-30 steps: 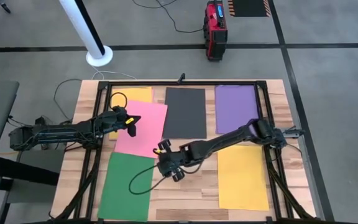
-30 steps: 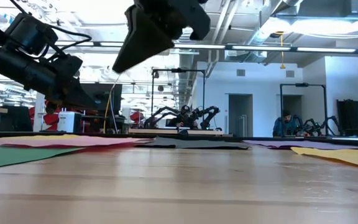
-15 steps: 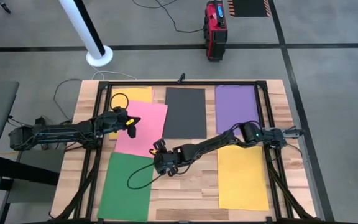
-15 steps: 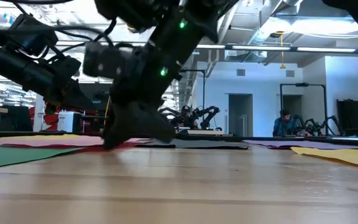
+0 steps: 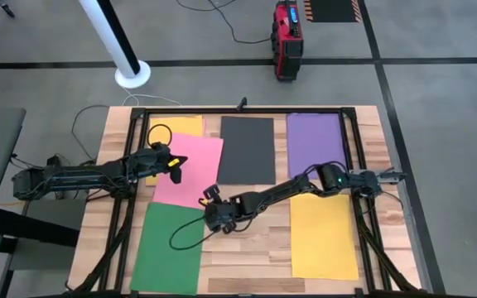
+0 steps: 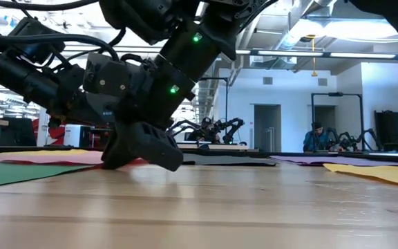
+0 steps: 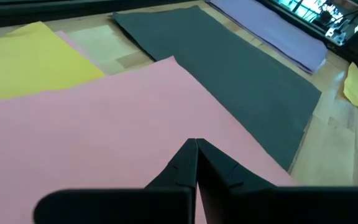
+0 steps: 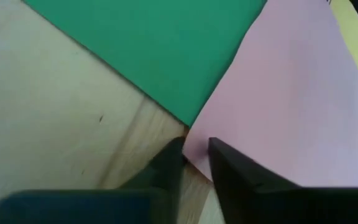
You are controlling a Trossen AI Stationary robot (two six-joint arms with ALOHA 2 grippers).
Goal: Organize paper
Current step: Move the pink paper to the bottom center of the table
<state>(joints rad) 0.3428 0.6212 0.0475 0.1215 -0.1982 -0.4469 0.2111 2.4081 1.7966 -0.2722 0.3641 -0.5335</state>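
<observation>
Several sheets of paper lie flat on the wooden table: pink (image 5: 190, 170), green (image 5: 170, 247), dark grey (image 5: 247, 149), purple (image 5: 315, 145), a yellow one (image 5: 323, 236) at the near right and another yellow one (image 5: 176, 127) at the far left, partly under the pink. My right gripper (image 5: 212, 209) is low at the pink sheet's near right corner (image 8: 190, 135), with a narrow gap between its fingers. My left gripper (image 7: 196, 144) is shut over the left part of the pink sheet (image 7: 104, 124). My right gripper comes slanting down from the table's right. In the low view its fingertips (image 6: 159, 160) reach the tabletop. They stand on either side of the pink sheet's near right corner (image 8: 194, 127); whether they touch the sheet I cannot tell. My left gripper's shut tips point at the pink sheet; whether they touch it I cannot tell.
A black frame (image 5: 243, 110) runs around the table's working area. The green sheet's far edge (image 8: 166, 106) lies next to the pink corner. Bare wood (image 5: 247, 248) shows between the green sheet and the near yellow one.
My right gripper has come down from well above the table and gone a little toward the table's left, ending low at the pink sheet's near right corner. The sheets lie as before.
</observation>
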